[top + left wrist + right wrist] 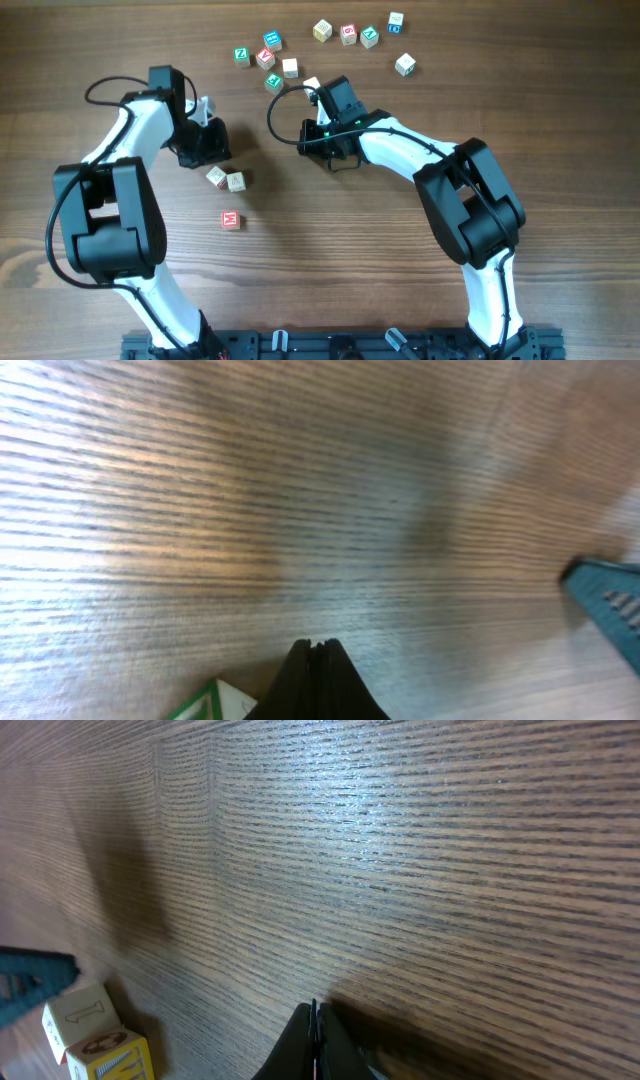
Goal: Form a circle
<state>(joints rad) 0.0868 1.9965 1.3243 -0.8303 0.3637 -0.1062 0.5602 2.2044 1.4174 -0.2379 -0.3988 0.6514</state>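
Sitting just below the left gripper (212, 155) in the overhead view, left of the frame's centre, are the two pale cubes (226, 179) that begin the circle. They touch side by side in a short row that runs left to right. The red-faced cube (230, 219) lies lower in the frame, apart from them, with bare table (330, 250) between.

That gap looks like the thing to close, and the left arm is the nearer one. Its fingertips point down-frame toward the pair, so the red-faced cube is beyond the pair from them. Reaching it probably means going around the pair, not over it.

The left gripper has its fingers pressed together and holds nothing, as the left wrist view shows. The right gripper (322, 95) is shut and empty too. It sits well apart, above and right of centre, beside the scattered cubes (348, 34) along the top edge.
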